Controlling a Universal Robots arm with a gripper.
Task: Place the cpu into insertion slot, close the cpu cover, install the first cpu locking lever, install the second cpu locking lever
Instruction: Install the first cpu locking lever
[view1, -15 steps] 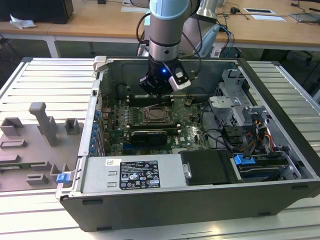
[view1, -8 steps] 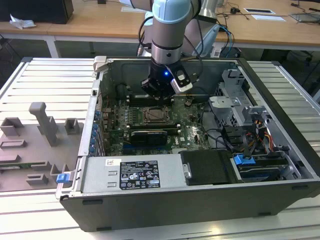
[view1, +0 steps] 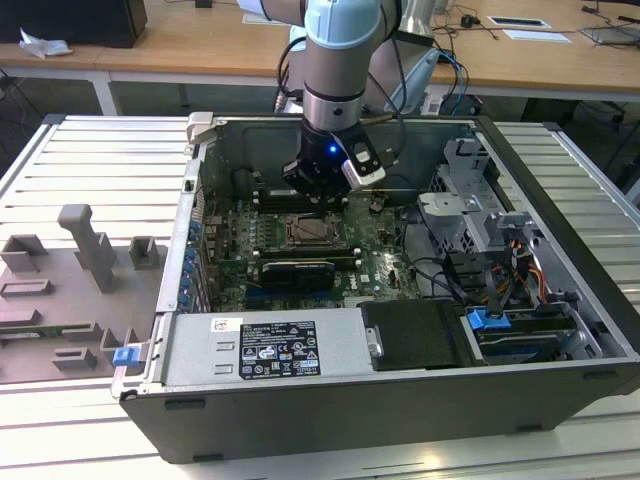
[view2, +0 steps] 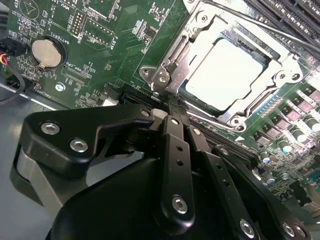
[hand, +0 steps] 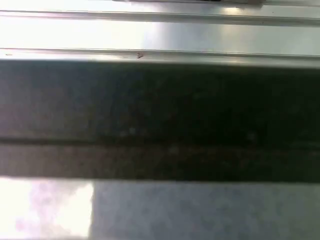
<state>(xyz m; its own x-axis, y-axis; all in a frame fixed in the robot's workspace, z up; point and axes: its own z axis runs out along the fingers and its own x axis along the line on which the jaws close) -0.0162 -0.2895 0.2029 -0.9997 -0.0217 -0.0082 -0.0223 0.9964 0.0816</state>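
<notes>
Gripper (view2: 172, 112) fingers are seen pressed together, nothing visibly held, their tips just beside the near corner of the cpu cover (view2: 165, 75). Beyond the tips, the cpu (view2: 231, 72) lies flat in the insertion slot (view2: 260, 47), framed by the lowered cover. A thin lever (view2: 265, 30) seems to run along the far side. Little room is left nearby: memory slots (view2: 295, 17) edge the socket.

A long wooden desk (view1: 200, 45) runs behind the claw (view1: 318, 195). A ribbed pale metal tabletop (view1: 90, 160) spreads beneath it, unevenly lit.
</notes>
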